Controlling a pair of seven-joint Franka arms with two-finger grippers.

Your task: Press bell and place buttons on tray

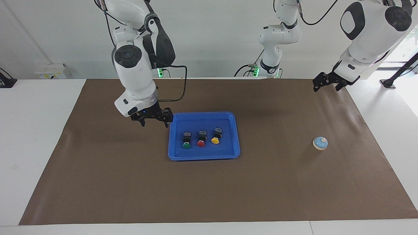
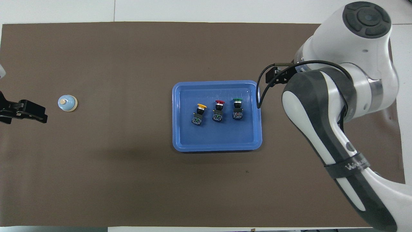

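Brown mat (image 1: pixel 130 182) covers the table (image 1: pixel 32 147), white wall at the back; blue tray (image 1: pixel 204 156) sits mid-mat, flat.

Three buttons lie in the tray in a row, all on their sides, caps pointing away from the robots: green (image 1: pixel 186 140) toward the right arm's end, red (image 1: pixel 201 138) in the middle, yellow (image 1: pixel 216 135) toward the left arm's end; small gaps between them, none touching the rim; in the overhead view the caps point to 12 o'clock, the yellow one tilted slightly to 1.

Bell (image 1: pixel 320 143) stands upright on the mat, well apart from the tray, toward the left arm's end; from the tray it lies at 9 o'clock in the overhead view.

Right claw (image 1: pixel 153 121) hangs over the mat just beside the tray's corner farthest from the robots at the right arm's end; fingers apart, holding nothing.

Left claw (image 1: pixel 326 84) is up in the air over the mat edge at the left arm's end, clear of the bell; fingers apart, empty.
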